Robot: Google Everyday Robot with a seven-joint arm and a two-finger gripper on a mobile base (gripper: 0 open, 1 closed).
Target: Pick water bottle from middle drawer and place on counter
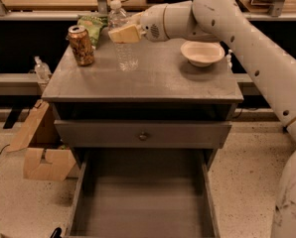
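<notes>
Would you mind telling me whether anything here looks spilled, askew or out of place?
Nothing spilled or damaged. The water bottle is held just above the counter, with the gripper at its shoulder. Only the middle drawer stands open, beside a cardboard box with loose flaps.
</notes>
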